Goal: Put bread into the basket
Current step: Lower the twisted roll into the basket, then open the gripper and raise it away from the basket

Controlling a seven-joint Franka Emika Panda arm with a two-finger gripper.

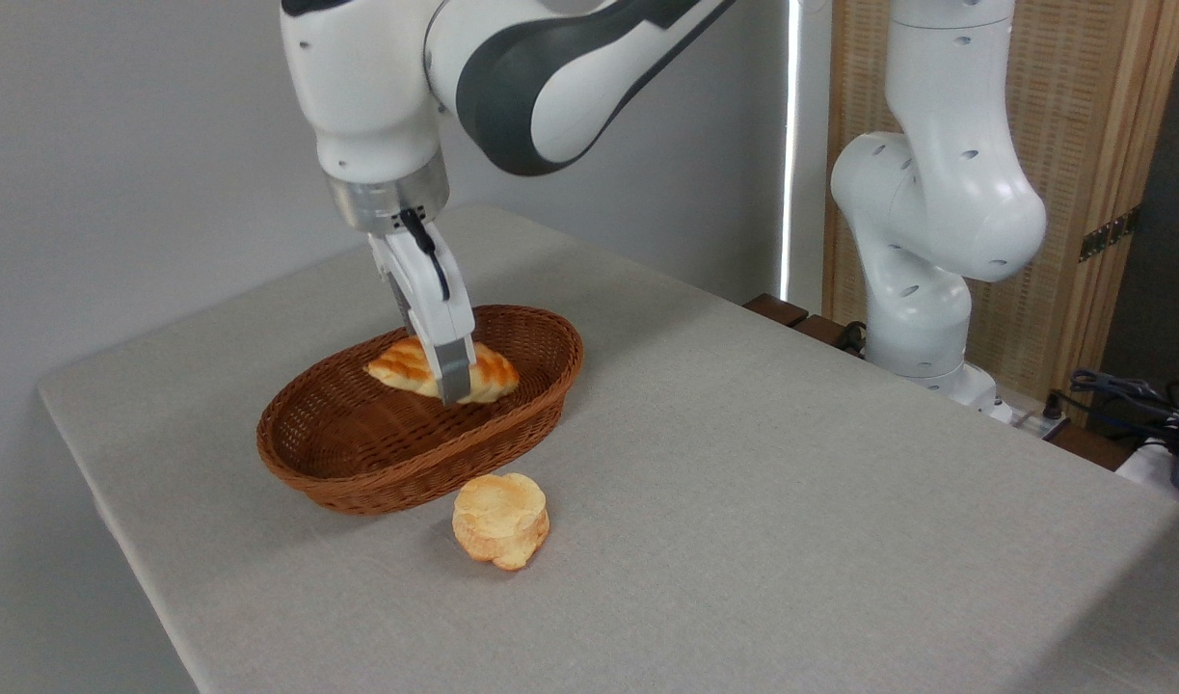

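Gripper releases golden-orange braided bread inside reddish-brown oval wicker basket; advise spreading fingers cleanly.

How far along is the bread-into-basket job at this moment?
Nearly done. The braided golden-orange loaf is already inside the oval reddish-brown wicker basket, toward its far end. In hand: the gripper is down at the loaf, its jaws straddling it; whether they are clamped cannot be told. Left: releasing and lifting clear. The small round pale bun sits on the table in front of the basket, not part of the job.
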